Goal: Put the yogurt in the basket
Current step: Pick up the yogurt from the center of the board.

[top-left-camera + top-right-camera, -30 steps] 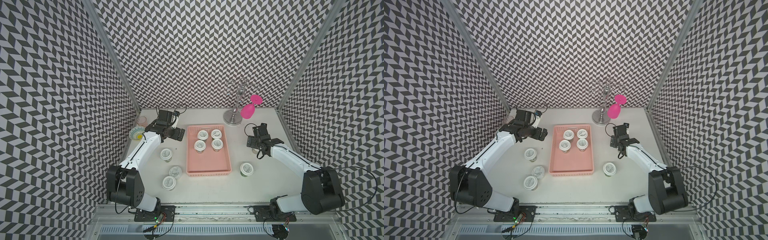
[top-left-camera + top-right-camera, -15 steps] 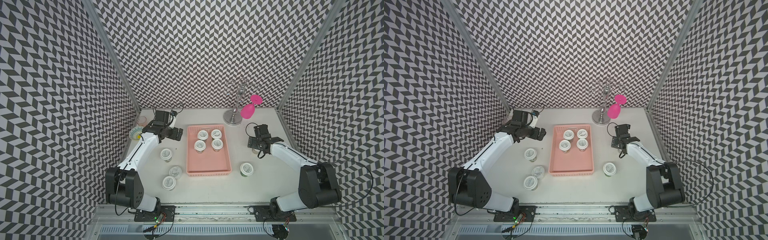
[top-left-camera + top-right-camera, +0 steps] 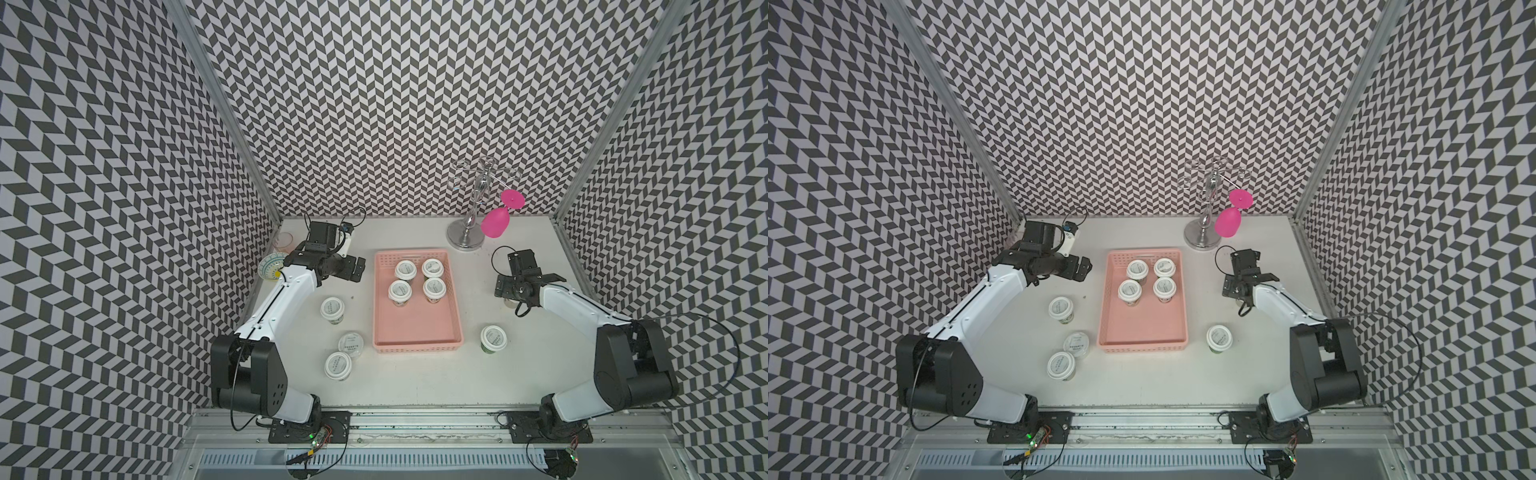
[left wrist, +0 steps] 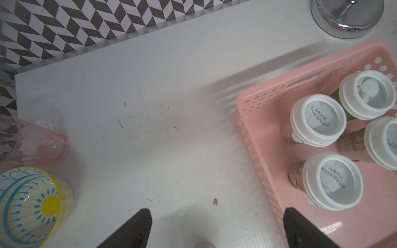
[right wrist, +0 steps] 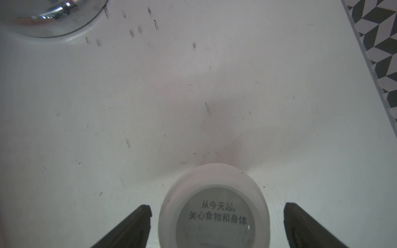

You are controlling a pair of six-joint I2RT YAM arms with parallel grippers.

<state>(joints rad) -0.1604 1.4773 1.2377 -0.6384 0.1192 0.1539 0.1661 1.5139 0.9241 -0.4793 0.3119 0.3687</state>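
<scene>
Chevron-walled, scuffed table point(image 3: 415, 382) — left end effector point(image 4: 217, 214) gapes, right end effector point(image 5: 217, 206) gapes astride yogurt point(image 5: 213, 221).

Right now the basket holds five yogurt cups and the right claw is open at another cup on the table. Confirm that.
Wrong on the count: the basket holds four yogurt cups, not five, as both top views show. The right claw is open at another cup on the table.

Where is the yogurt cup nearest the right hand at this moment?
The yogurt cup stands on the table on the robot's right side. In the right wrist view it is framed by the open right hand, with the chrome stand base farther ahead.
</scene>
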